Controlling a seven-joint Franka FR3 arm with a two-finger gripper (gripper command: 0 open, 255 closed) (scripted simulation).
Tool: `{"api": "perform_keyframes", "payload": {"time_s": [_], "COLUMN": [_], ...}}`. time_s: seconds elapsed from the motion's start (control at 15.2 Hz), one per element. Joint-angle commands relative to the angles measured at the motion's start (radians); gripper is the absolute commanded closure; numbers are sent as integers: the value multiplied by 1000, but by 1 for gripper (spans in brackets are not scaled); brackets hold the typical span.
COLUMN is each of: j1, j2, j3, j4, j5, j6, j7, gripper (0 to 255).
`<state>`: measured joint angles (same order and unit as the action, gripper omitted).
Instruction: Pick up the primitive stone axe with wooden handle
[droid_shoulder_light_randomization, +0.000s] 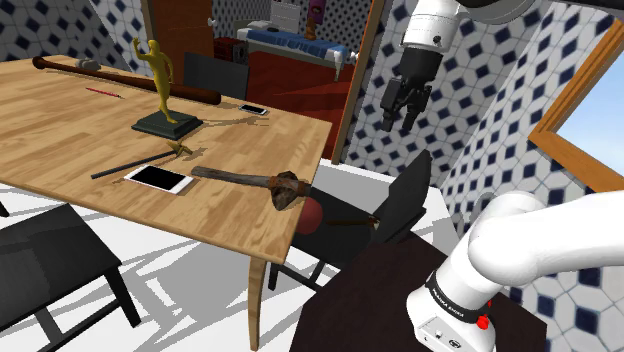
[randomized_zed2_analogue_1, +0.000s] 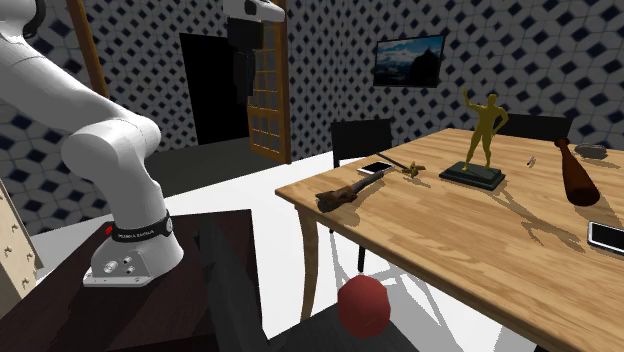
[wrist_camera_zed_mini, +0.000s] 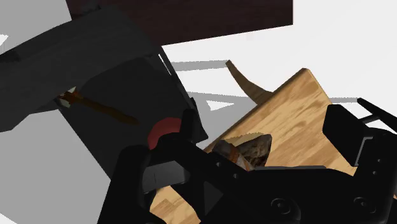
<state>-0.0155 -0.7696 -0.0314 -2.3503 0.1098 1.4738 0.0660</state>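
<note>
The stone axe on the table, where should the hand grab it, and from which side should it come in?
Probably the wooden handle, around mid-length, coming straight down from above with the hand closing across the shaft. The stone axe lies flat on the table near its corner, so the slim, straight handle offers two free sides, while the stone head is lumpy and irregular.

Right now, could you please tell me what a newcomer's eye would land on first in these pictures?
The golden figurine on its dark base stands out, upright on the wooden table. Next comes the stone axe lying near the table's corner, with the black gripper open, high in the air. A red ball lies below that corner.
</note>
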Motion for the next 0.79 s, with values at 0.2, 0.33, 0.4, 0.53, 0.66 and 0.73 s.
{"api": "perform_keyframes", "payload": {"time_s": [0.2,0.33,0.4,0.53,0.66,0.73], "j1": [21,35,43,57,71,78], "j2": [73,128,157,218,283,316], "j3": [-13,-21,-24,-30,-35,-37], "j4": [-25,-34,-36,-35,-29,-24], "j5": [-10,-15,-16,-17,-17,-16], "j6": [106,176,210,276,341,372], "j7": [-74,-122,-146,-193,-240,-263], "gripper": [0,0,0,0,0,0]}}
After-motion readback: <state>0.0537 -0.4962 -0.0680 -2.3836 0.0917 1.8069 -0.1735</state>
